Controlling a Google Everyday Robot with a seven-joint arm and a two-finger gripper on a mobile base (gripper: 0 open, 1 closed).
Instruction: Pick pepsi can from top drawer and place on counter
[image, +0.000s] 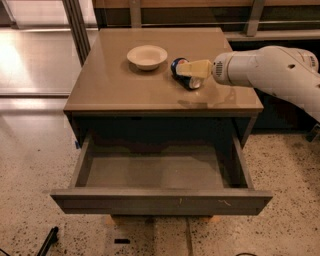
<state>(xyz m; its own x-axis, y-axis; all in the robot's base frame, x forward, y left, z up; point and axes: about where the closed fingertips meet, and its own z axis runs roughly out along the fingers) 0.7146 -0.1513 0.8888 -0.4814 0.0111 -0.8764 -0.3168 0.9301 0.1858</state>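
Note:
The pepsi can (186, 81) lies tilted on its side low over the counter (115, 85), right of centre, with its silver end facing forward; I cannot tell whether it touches the top. My gripper (183, 70) reaches in from the right on a white arm (265, 67) and is open at the can, with a cream finger (196, 68) across its top. The top drawer (160, 201) is pulled fully out below the counter, and its grey floor holds nothing.
A cream bowl (147, 56) stands on the counter just left of the can. Speckled terrazzo floor (280, 165) surrounds the cabinet. A dark shelf unit (280, 30) runs behind and to the right. Metal posts (75, 25) stand at the back left.

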